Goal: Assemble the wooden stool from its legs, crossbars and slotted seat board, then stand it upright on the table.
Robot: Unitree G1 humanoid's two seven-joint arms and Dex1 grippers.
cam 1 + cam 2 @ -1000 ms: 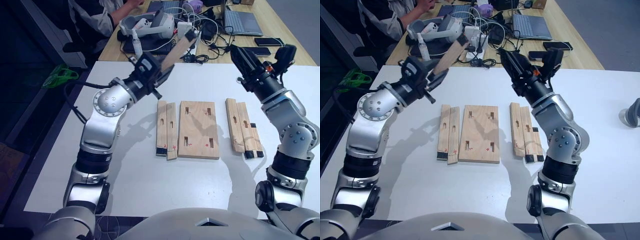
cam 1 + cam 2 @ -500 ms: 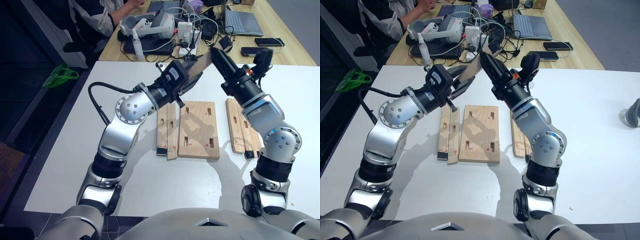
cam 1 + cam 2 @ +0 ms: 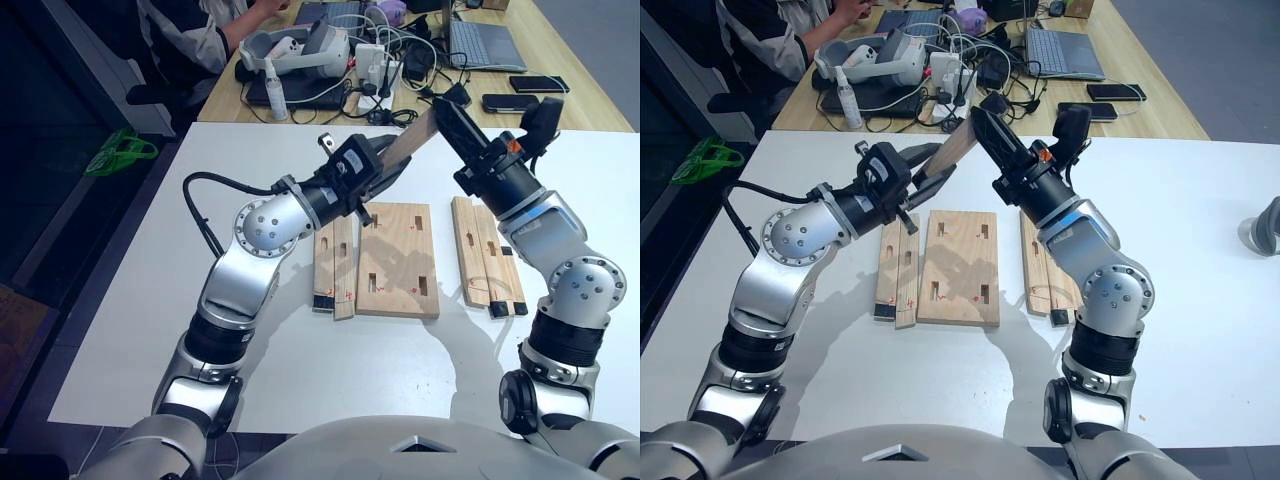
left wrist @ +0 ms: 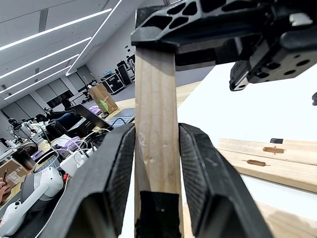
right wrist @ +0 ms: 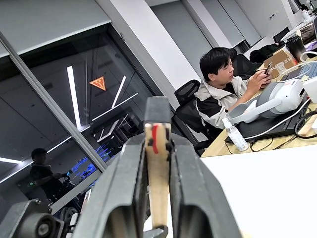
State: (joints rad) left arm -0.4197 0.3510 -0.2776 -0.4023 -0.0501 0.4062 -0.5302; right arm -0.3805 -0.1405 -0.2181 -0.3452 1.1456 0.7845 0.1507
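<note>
A wooden leg (image 3: 408, 143) is held tilted in the air above the far end of the slotted seat board (image 3: 398, 260). My left gripper (image 3: 383, 170) is shut on its lower part, with dark fingers (image 4: 119, 173) on both sides of the leg (image 4: 154, 124). My right gripper (image 3: 441, 113) is shut on the leg's upper end (image 5: 157, 168), which carries a red mark. Two wooden pieces (image 3: 333, 262) lie side by side left of the board. Several more pieces (image 3: 487, 255) lie to its right.
The white table (image 3: 300, 370) has free room in front of the parts and on both sides. Behind it stands a wooden desk (image 3: 560, 60) with laptops, cables, a headset and a spray bottle. A grey object (image 3: 1265, 225) sits at the table's right edge.
My left arm swung the leg from the far left to above the board. My right arm came in from the right and now grips the leg's upper end.
</note>
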